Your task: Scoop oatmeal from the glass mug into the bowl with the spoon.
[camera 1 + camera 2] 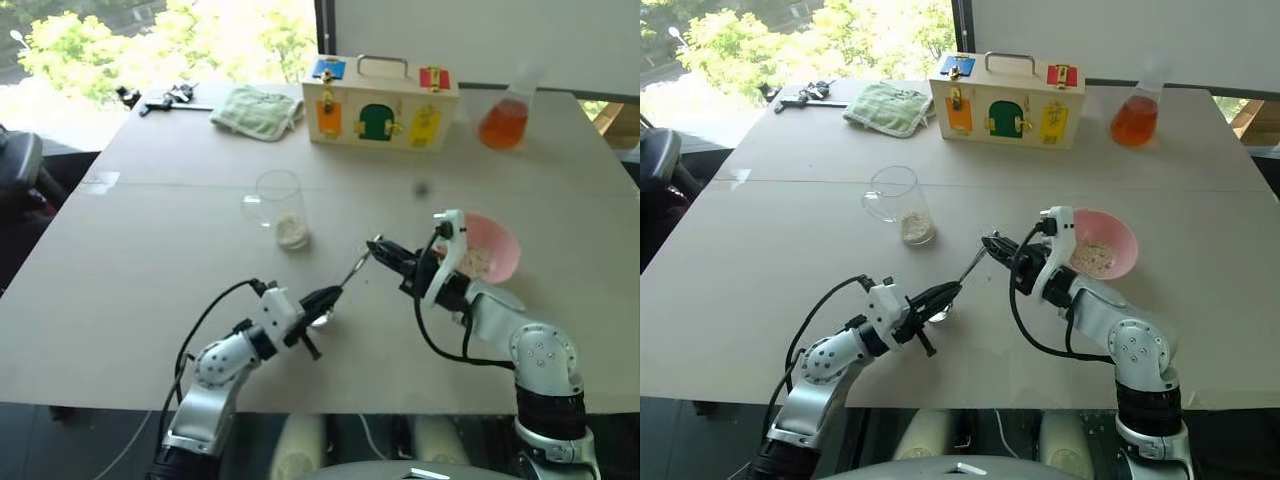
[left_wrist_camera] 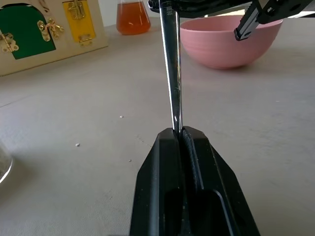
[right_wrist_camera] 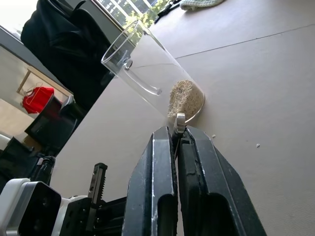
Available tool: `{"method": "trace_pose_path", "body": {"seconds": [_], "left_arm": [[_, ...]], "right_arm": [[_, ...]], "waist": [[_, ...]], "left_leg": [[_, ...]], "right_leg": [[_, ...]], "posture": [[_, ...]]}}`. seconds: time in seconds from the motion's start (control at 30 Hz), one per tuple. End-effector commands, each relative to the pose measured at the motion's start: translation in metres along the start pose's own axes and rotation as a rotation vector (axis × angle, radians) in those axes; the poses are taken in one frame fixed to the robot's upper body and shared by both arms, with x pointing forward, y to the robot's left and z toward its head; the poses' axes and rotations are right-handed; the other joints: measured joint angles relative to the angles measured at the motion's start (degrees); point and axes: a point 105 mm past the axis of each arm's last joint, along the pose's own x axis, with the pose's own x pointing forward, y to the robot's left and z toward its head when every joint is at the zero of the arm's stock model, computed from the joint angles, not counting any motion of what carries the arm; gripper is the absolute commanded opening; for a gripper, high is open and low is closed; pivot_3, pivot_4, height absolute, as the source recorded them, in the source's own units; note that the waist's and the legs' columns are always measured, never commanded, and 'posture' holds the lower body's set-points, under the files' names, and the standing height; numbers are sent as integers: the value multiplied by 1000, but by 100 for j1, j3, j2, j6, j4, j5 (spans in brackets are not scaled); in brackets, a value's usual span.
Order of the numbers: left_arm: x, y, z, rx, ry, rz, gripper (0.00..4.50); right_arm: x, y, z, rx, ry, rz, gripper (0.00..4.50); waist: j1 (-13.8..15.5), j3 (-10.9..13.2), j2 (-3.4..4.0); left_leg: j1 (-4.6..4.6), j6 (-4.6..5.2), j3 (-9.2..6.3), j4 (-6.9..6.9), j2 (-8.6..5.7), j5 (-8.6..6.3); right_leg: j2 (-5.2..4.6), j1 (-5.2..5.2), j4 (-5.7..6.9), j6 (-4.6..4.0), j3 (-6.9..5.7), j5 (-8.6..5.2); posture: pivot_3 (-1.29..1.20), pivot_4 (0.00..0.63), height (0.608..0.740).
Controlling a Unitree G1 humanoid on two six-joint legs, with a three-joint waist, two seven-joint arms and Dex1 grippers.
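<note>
The silver spoon (image 1: 353,271) hangs slanted above the table, held at both ends. My left gripper (image 1: 333,295) is shut on it near its small bowl end, and my right gripper (image 1: 379,246) is shut on the handle's tip (image 3: 179,118). The glass mug (image 1: 278,205) stands upright beyond and left of the grippers, with a small heap of oatmeal (image 1: 291,232) at its bottom. The pink bowl (image 1: 497,243) sits just behind my right wrist and holds some oatmeal (image 1: 1095,258).
Along the far side of the table (image 1: 150,300) are a wooden latch box (image 1: 380,108), a folded green cloth (image 1: 257,110), a flask of orange liquid (image 1: 502,122) and dark metal tools (image 1: 165,98). A few flakes (image 2: 77,144) lie on the table.
</note>
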Motion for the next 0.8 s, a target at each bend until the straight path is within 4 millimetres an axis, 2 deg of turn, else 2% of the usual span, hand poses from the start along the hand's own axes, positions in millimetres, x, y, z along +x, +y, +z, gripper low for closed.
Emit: {"method": "trace_pose_path", "body": {"seconds": [0.03,0.23,0.27,0.33,0.43,0.57,0.67,0.73,0.8], "left_arm": [[1,0,7,1,-29,0,0],[1,0,9,-4,-36,-8,0],[1,0,10,-17,-40,-13,692],[1,1,11,-8,-40,-6,1309],[-7,17,15,-13,-41,60,2589],[-29,38,28,-44,-77,182,2589],[-45,62,42,-78,-127,346,2589],[-66,97,46,-177,-188,597,2589],[-81,118,45,-181,-184,725,2589]], "right_arm": [[0,0,2,-22,-3,-7,36],[1,4,1,-45,4,0,36],[1,4,1,-46,1,-1,0],[0,4,6,-29,-16,-6,0],[-3,1,16,-1,-47,-13,0],[-9,-2,31,17,-75,-20,0],[-12,-4,40,49,-94,-24,0],[-15,-5,47,71,-105,-17,0],[-17,-4,54,79,-116,-9,0]], "waist": [[-7,0,0],[-14,0,0],[-15,0,0],[-17,0,0],[-16,0,0],[-50,1,0],[-57,2,-1],[-58,2,0],[-67,4,-4]], "left_leg": [[0,0,1,0,0,0],[1,-1,0,0,2,0],[1,-1,0,0,1,0],[1,-1,1,0,2,1],[1,-2,0,0,2,1],[-1,-2,-1,1,5,1],[-3,-2,-1,1,4,1],[-3,-2,0,1,3,1],[-3,-2,-4,3,3,1]], "right_leg": [[0,-1,0,0,1,0],[2,-1,2,0,1,0],[2,-1,3,0,1,0],[2,-1,3,0,2,0],[2,-1,3,0,2,0],[1,-2,4,0,2,0],[-2,-2,1,0,2,0],[-3,-2,2,0,2,0],[-2,-1,5,0,2,0]], "posture": [[0,150,740],[0,150,740],[0,150,740],[0,150,740],[0,150,740],[0,150,740],[0,150,740],[0,150,740],[0,150,740]]}}
